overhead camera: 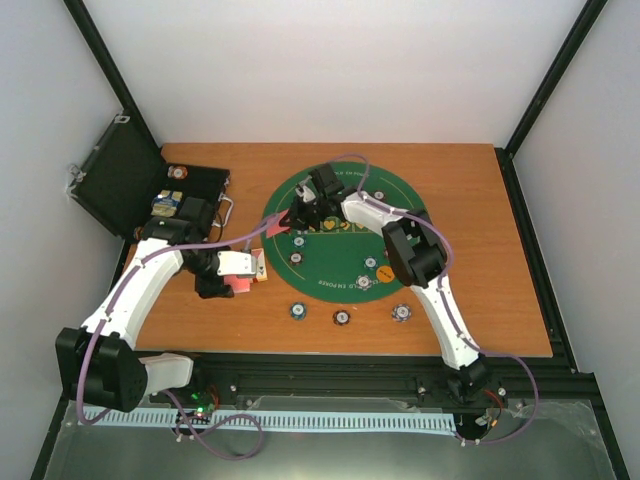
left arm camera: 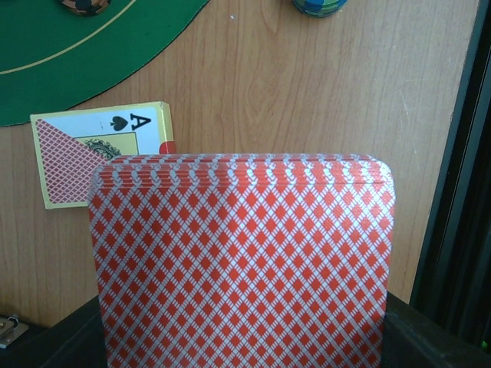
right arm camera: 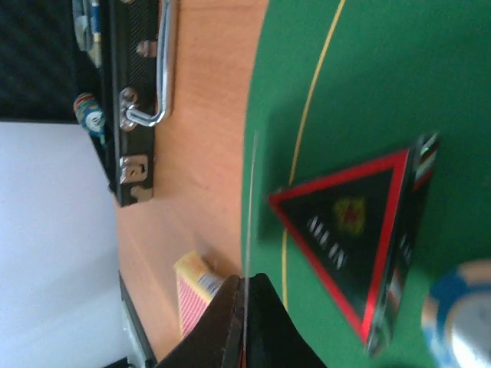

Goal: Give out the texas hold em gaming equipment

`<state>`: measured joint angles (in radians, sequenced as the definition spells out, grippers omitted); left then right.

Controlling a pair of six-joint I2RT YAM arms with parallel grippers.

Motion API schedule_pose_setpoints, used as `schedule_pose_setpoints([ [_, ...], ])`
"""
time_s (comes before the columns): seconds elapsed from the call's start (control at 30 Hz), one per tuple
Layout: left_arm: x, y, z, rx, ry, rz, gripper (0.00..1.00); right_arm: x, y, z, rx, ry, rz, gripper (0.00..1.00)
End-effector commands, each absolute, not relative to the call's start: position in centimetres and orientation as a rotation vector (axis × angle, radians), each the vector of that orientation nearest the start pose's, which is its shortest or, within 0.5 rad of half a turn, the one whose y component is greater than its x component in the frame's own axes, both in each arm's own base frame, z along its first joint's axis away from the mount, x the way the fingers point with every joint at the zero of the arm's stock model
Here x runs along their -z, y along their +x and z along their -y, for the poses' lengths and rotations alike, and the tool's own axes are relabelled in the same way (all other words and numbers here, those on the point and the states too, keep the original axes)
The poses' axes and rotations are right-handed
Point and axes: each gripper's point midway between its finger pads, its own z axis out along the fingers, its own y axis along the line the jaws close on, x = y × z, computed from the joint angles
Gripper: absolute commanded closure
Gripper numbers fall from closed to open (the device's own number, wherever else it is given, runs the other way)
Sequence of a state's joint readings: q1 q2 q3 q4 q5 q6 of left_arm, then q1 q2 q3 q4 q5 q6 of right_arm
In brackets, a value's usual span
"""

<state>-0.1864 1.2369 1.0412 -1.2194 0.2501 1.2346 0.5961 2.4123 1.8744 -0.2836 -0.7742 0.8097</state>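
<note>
Wooden table (overhead camera: 490, 250) between white walls (overhead camera: 330, 70) bears green mat (overhead camera: 405, 193) and poker chips (overhead camera: 341, 318).

Card box (left arm camera: 100, 157), on the table by the green mat's edge: a black "A" beside a spade sign. Green mat (overhead camera: 330, 280): yellow lettering, too small to read. Dark triangular marker (right arm camera: 360, 238): print blurred.
</note>
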Motion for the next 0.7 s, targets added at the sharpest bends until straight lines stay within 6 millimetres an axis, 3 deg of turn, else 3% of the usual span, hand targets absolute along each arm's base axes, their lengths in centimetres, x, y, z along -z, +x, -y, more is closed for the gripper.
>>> schedule_pose_setpoints([
  [0.0, -15.3, 21.6, 8.4, 0.176, 1.874, -2.150, 0.89, -6.2, 43.4, -43.3, -1.414, -0.174, -2.760, 0.93],
  [0.1, -15.3, 21.6, 8.4, 0.179, 1.874, -2.152, 0.89, -6.8, 44.1, -43.1, -1.363, -0.180, -2.758, 0.78],
  [0.17, -15.1, 21.5, 8.4, 0.179, 1.875, -2.155, 0.90, -7.2, 44.2, -42.5, -1.327, -0.176, -2.758, 0.58],
  [0.2, -15.0, 21.5, 8.4, 0.179, 1.876, -2.155, 0.90, -7.5, 44.2, -42.1, -1.308, -0.179, -2.757, 0.54],
  [0.33, -14.8, 21.4, 8.4, 0.183, 1.869, -2.156, 0.90, -9.2, 44.2, -40.6, -1.248, -0.185, -2.742, 0.45],
  [0.5, -14.9, 21.3, 8.6, 0.192, 1.849, -2.154, 0.90, -13.3, 44.5, -38.5, -1.204, -0.173, -2.675, 0.41],
  [0.67, -15.6, 21.5, 9.1, 0.216, 1.821, -2.143, 0.90, -17.1, 41.7, -37.4, -1.273, -0.161, -2.586, 0.39],
])
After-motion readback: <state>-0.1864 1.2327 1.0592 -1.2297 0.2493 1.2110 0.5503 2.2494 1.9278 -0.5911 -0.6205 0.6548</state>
